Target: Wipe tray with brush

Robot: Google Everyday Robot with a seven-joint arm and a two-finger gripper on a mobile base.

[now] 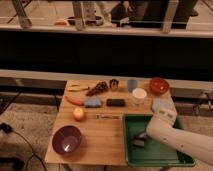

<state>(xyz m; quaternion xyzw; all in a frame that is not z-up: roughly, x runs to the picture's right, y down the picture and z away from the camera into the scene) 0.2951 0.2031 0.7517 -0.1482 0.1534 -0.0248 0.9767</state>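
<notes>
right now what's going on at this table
A robot arm reaches in from the right into the green tray at the table's near right corner. Its gripper sits low over the left part of the tray, at a small dark brush, so this looks like wiping the tray. Whether the brush is actually gripped cannot be told. The purple bowl, red bowl and white cup stand outside the tray.
</notes>
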